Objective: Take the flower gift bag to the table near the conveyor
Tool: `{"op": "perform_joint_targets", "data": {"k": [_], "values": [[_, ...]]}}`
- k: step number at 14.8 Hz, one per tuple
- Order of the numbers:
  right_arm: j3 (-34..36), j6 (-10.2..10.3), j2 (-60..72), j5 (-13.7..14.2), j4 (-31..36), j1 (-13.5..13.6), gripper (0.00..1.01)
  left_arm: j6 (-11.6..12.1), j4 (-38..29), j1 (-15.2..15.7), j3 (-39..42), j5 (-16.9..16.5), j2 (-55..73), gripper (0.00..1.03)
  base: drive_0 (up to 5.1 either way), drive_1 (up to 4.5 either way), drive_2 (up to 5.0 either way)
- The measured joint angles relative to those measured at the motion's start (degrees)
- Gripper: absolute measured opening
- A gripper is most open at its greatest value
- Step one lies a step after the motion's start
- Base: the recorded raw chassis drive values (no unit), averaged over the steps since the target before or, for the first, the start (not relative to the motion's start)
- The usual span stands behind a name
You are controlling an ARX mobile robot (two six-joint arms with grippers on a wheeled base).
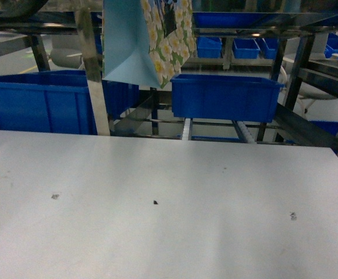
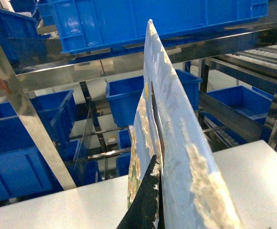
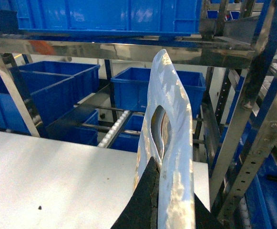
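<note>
The flower gift bag [image 1: 148,40] hangs in the air at the top of the head view, above the far edge of the table [image 1: 169,221] and in front of the conveyor [image 1: 93,75], touching neither. Its long axis runs up and down: the folded bottom points down toward the table edge, the top runs out of the picture. The plain pale-blue side faces the camera on the left, narrowing to a wedge, and the flowered face with its dark panel turns away to the right. Behind it sit a big blue bin [image 1: 41,104] on the left and a smaller blue bin [image 1: 224,96] on the right, just past the bag's lower corner. From the left wrist, the left gripper [image 2: 150,200] is pinched narrow on the bag's thin edge, dark finger pressed against the paper, the bag rising straight away from the camera. From the right wrist, the right gripper [image 3: 150,200] likewise clamps a glossy edge with a handle cut-out, standing upright; white rollers [image 3: 114,126] slope behind it.
</note>
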State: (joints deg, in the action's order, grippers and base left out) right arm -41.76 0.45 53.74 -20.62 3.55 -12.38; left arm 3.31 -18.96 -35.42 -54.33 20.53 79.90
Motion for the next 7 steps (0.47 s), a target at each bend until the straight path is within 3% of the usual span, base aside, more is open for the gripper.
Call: {"op": "perform_joint_targets", "data": {"k": [7], "values": [[0.0, 0.0, -0.2, 0.0, -0.15, 0.0, 0.02, 0.0, 0.09, 0.0, 0.04, 0.0, -0.02, 0.02, -4.9, 3.31, 1.5]]}}
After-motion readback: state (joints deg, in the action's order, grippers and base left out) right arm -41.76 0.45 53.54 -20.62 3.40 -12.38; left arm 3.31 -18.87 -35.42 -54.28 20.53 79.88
